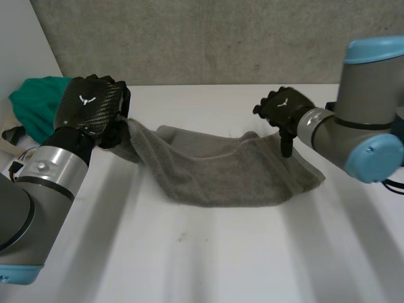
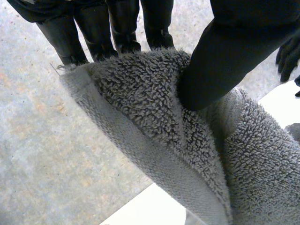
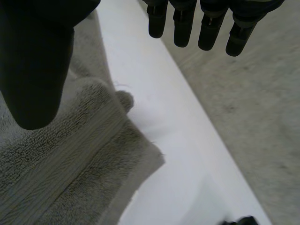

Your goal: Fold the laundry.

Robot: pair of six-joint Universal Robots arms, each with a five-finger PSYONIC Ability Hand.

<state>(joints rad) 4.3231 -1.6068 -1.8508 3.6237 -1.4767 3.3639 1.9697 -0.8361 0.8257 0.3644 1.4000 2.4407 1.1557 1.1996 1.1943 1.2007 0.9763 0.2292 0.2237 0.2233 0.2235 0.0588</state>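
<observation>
Left hand [image 1: 88, 106] pinching grey towel [image 1: 214, 173] corner, lifted; right hand [image 1: 285, 106] spread wide above opposite end

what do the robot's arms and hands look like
The left arm and right arm are thick grey metallic tubes with rounded light-blue caps. The left hand and right hand are black, each back bearing a small white logo; the left's shows a carbon weave.

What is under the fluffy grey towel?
The fluffy grey terry towel lies on the white table, one end pinched up by the left black robot hand. Whatever might be beneath the cloth is covered.
</observation>
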